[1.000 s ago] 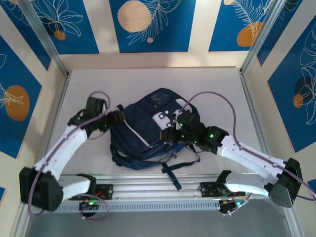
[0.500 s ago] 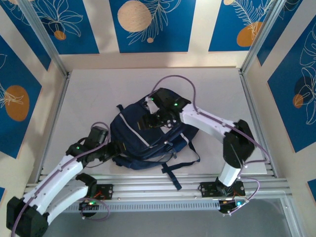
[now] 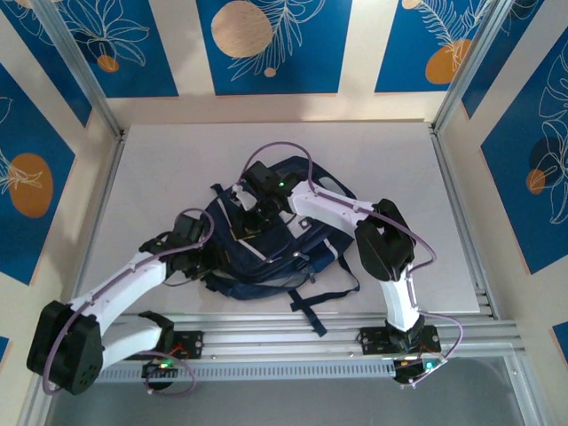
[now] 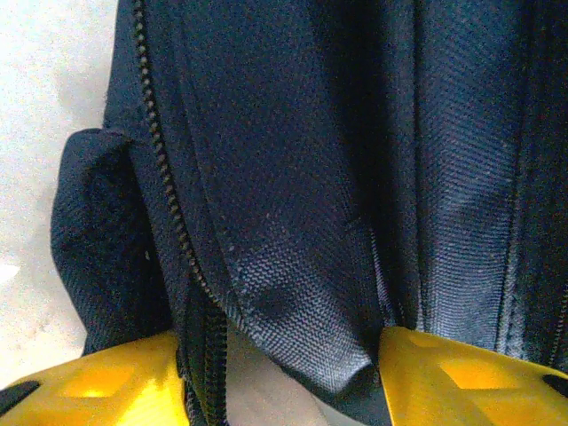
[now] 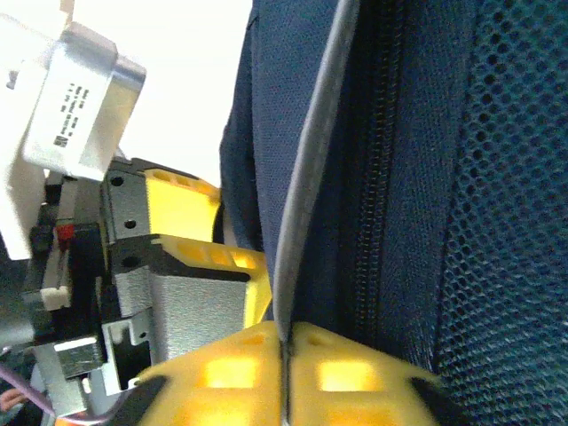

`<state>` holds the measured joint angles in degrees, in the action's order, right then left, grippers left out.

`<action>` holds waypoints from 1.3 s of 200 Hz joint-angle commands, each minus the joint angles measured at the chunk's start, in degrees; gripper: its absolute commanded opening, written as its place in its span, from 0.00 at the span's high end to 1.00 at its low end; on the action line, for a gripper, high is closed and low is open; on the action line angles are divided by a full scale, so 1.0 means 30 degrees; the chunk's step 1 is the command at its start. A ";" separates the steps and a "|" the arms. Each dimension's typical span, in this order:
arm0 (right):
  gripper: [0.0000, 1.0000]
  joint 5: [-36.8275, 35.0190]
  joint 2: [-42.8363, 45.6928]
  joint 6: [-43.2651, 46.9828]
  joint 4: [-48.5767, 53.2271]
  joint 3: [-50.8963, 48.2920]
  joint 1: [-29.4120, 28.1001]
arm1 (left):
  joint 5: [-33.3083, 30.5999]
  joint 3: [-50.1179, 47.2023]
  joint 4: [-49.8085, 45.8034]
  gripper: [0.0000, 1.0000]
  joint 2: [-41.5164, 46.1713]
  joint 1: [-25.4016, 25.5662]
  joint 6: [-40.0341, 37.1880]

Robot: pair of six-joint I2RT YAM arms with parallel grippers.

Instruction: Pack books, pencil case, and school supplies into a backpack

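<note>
Top external: 1 backpack (image 3: 271,264) | left pincer (image 4: 280,359) half-open | right pincer (image 5: 285,344) pinching it

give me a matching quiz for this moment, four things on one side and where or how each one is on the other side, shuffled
Things
1. left gripper
2. right gripper
3. backpack
4. loose dark strap

Place or state
A. lying in the middle of the white table
B. shut, pinching the pale stripe
C. trailing toward the table's near edge
D. fingers apart, backpack fabric between them

Pairs: 1-D, 2-B, 3-A, 4-C
</note>
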<state>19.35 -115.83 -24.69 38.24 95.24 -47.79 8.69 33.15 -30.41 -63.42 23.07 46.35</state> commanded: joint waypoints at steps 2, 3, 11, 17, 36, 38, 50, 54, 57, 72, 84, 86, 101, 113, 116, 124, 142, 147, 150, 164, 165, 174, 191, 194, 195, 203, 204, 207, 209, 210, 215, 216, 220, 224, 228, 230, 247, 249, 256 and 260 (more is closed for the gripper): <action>1.00 -0.0757 -0.0597 -0.0129 0.1075 0.1178 0.0139 | -0.0230 0.1463 0.2432 0.46 -0.1003 -0.0900 -0.0703; 1.00 -0.0807 -0.0608 -0.0184 0.1064 0.1195 0.0169 | -0.0245 0.1520 0.2433 0.46 -0.1021 -0.0926 -0.0708; 1.00 -0.1407 -0.0702 -0.0690 0.0807 0.1290 0.0550 | -0.0270 0.1988 0.2489 0.46 -0.1234 -0.1121 -0.0769; 1.00 -0.1577 -0.0695 -0.1205 0.0402 0.1235 0.0916 | -0.0356 0.2337 0.2437 0.46 -0.1281 -0.1236 -0.0799; 1.00 -0.1437 -0.0349 -0.3046 -0.1349 0.0866 0.2237 | -0.0711 0.3288 0.2178 0.44 -0.1055 -0.1294 -0.0886; 1.00 -0.1440 -0.0324 -0.3232 -0.1511 0.0862 0.2377 | -0.0753 0.3375 0.2135 0.44 -0.1021 -0.1301 -0.0925; 1.00 -0.1774 -0.0185 -0.4337 -0.2285 0.0889 0.2983 | -0.0917 0.3881 0.1697 0.42 -0.0824 -0.1285 -0.1143; 1.00 -0.1818 -0.0154 -0.4705 -0.2589 0.0890 0.3159 | -0.0932 0.3989 0.1568 0.41 -0.0750 -0.1293 -0.1269; 1.00 -0.1837 -0.0124 -0.5008 -0.2797 0.0890 0.3292 | -0.0933 0.4070 0.1494 0.41 -0.0720 -0.1295 -0.1368; 1.00 -0.1856 -0.0092 -0.6887 -0.3996 0.0771 0.3885 | -0.0963 0.4215 0.1162 0.40 -0.0477 -0.1250 -0.1721; 1.00 -0.1451 -0.0043 -0.8400 -0.5434 0.0468 0.4215 | -0.0770 0.4161 0.1043 0.40 -0.0335 -0.1221 -0.1882; 1.00 -0.1349 -0.0079 -0.8650 -0.5681 0.0418 0.4256 | -0.0753 0.4157 0.1016 0.40 -0.0313 -0.1195 -0.1891; 1.00 -0.0856 -0.0228 -1.0107 -0.6930 0.0544 0.4370 | -0.0584 0.4034 0.0831 0.40 -0.0057 -0.1037 -0.1976; 1.00 -0.0695 -0.0380 -1.0732 -0.7342 0.0998 0.4278 | -0.0336 0.3850 0.0748 0.40 0.0280 -0.0831 -0.2206; 1.00 -0.0740 -0.0391 -1.0847 -0.7394 0.1101 0.4231 | -0.0295 0.3814 0.0721 0.40 0.0393 -0.0750 -0.2273; 1.00 -0.0973 -0.0358 -1.1135 -0.7470 0.1340 0.4114 | -0.0289 0.3680 0.0607 0.39 0.0700 -0.0527 -0.2541; 1.00 -0.1722 -0.0019 -1.1776 -0.7612 0.1609 0.3952 | 0.0064 0.3124 0.0677 0.39 0.1653 0.0008 -0.3354; 1.00 -0.1942 0.0085 -1.1951 -0.7619 0.1668 0.3926 | 0.0014 0.3000 0.0606 0.39 0.1936 0.0203 -0.3628; 1.00 -0.2087 0.0151 -1.2044 -0.7605 0.1683 0.3919 | -0.0031 0.2924 0.0542 0.39 0.2109 0.0317 -0.3787; 1.00 -0.2419 0.0238 -1.2289 -0.7272 0.2036 0.3893 | -0.0210 0.2875 0.0169 0.39 0.2667 0.0838 -0.4373; 1.00 -0.2443 0.0235 -1.2298 -0.7226 0.2063 0.3891 | -0.0205 0.2871 0.0144 0.39 0.2704 0.0881 -0.4418; 1.00 -0.2647 0.0202 -1.2469 -0.6830 0.2318 0.3889 | -0.0009 0.2920 0.0035 0.40 0.2922 0.1210 -0.4748; 1.00 -0.2798 0.0202 -1.3003 -0.6770 0.2311 0.3971 | 0.0725 0.2928 0.0060 0.46 0.3033 0.1827 -0.5238; 1.00 -0.2816 0.0202 -1.3116 -0.6770 0.2298 0.3976 | 0.0721 0.2923 0.0085 0.48 0.3023 0.1955 -0.5314; 1.00 -0.2832 0.0202 -1.3152 -0.6770 0.2297 0.3991 | 0.0714 0.2910 0.0087 0.48 0.3043 0.1996 -0.5343; 1.00 -0.2848 0.0202 -1.3348 -0.6795 0.2325 0.4032 | 0.0495 0.2837 0.0089 0.53 0.3035 0.2349 -0.5443; 1.00 -0.2848 0.0202 -1.3355 -0.6797 0.2325 0.4034 | 0.0469 0.2808 0.0104 0.53 0.3020 0.2383 -0.5451; 1.00 -0.2848 0.0202 -1.3387 -0.6799 0.2354 0.4061 | 0.0425 0.2743 0.0157 0.54 0.3032 0.2501 -0.5495; 1.00 -0.2848 0.0202 -1.3391 -0.6777 0.2384 0.4049 | 0.0402 0.2704 0.0231 0.55 0.3004 0.2592 -0.5505; 1.00 -0.2848 0.0202 -1.3391 -0.6759 0.2384 0.4057 | 0.0394 0.2683 0.0248 0.55 0.2990 0.2637 -0.5511; 1.00 -0.2885 0.0178 -1.3414 -0.6673 0.2476 0.4065 | 0.0309 0.2574 0.0431 0.55 0.2958 0.2820 -0.5492; 1.00 -0.2910 0.0176 -1.3432 -0.6648 0.2488 0.4065 | 0.0289 0.2545 0.0480 0.56 0.2952 0.2853 -0.5475; 1.00 -0.2998 0.0173 -1.3422 -0.6559 0.2548 0.4065 | 0.0222 0.2437 0.0694 0.55 0.2882 0.2987 -0.5411; 1.00 -0.3068 0.0158 -1.3421 -0.6473 0.2603 0.4089 | 0.0236 0.2317 0.0925 0.55 0.2781 0.3147 -0.5352; 1.00 -0.3131 0.0144 -1.3421 -0.6409 0.2659 0.4094 | 0.0264 0.2190 0.1214 0.55 0.2628 0.3294 -0.5293; 1.00 -0.3160 0.0144 -1.3436 -0.6394 0.2687 0.4094 | 0.0245 0.2149 0.1323 0.55 0.2566 0.3376 -0.5249; 1.00 -0.3065 -0.0081 -1.3636 -0.6360 0.2865 0.4156 | 0.0129 0.1886 0.2345 0.52 0.1655 0.3985 -0.4951; 1.00 -0.3034 -0.0103 -1.3673 -0.6360 0.2899 0.4198 | 0.0123 0.1875 0.2484 0.52 0.1517 0.4084 -0.4922; 1.00 -0.2926 -0.0206 -1.3768 -0.6358 0.2967 0.4225 | -0.0135 0.1772 0.2868 0.51 0.1136 0.4399 -0.4853; 1.00 -0.2886 -0.0234 -1.3798 -0.6359 0.2997 0.4260 | -0.0361 0.1757 0.3052 0.51 0.0921 0.4621 -0.4795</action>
<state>11.29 -117.21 -63.96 20.82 100.73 -35.88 8.91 39.70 -25.80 -57.45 34.11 31.97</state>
